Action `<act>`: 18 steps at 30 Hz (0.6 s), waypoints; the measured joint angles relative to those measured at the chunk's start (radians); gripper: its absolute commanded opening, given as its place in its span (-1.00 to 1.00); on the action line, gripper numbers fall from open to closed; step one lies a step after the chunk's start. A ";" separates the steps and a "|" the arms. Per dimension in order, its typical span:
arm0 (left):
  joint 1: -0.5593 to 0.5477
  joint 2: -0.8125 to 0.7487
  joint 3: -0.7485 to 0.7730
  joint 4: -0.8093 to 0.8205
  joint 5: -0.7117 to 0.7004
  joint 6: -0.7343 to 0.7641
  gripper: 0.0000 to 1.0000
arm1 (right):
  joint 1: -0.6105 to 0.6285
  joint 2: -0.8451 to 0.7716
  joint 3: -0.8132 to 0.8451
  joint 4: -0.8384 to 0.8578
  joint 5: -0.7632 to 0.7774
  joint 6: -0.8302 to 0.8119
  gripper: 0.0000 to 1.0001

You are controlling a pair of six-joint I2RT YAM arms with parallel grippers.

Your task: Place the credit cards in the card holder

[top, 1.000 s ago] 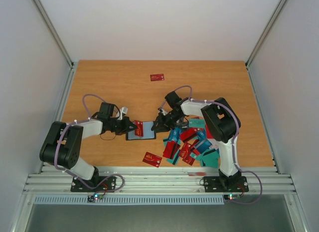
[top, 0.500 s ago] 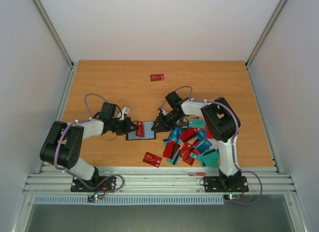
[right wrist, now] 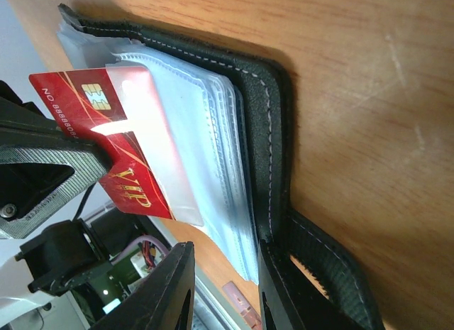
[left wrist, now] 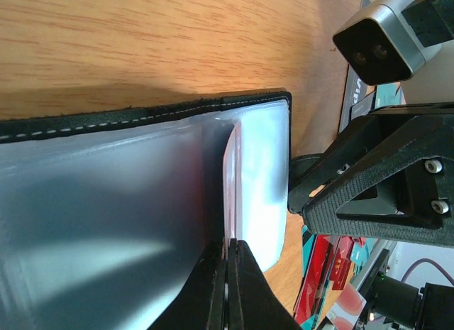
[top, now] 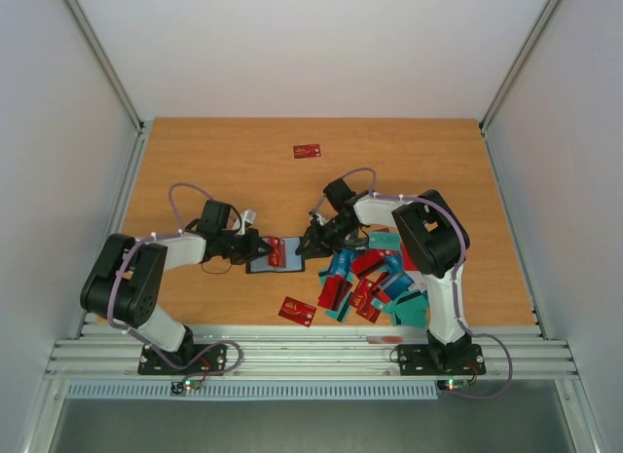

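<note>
One red card [right wrist: 74, 96], clamped in our left gripper [left wrist: 227, 248], sits partly inside the card holder [right wrist: 266, 117] toward the table [top: 243, 161] near edge; whether our right gripper [right wrist: 227, 255] grips anything, we cannot tell.

Your top camera looks down from above and behind the near edge, taking in the whole table [top: 195, 151]. Both wrist cameras sit very close to the open card holder [top: 274, 258] by the middle of the near edge, facing each other across it; all three views share it.
</note>
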 measured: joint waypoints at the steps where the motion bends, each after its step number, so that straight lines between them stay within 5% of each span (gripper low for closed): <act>1: -0.003 0.004 0.000 0.006 0.000 -0.003 -1.00 | 0.000 0.000 0.000 0.000 0.000 0.000 -0.46; 18: -0.061 0.053 0.029 0.052 0.000 -0.056 -0.99 | -0.005 0.000 -0.015 0.026 -0.019 0.006 -0.46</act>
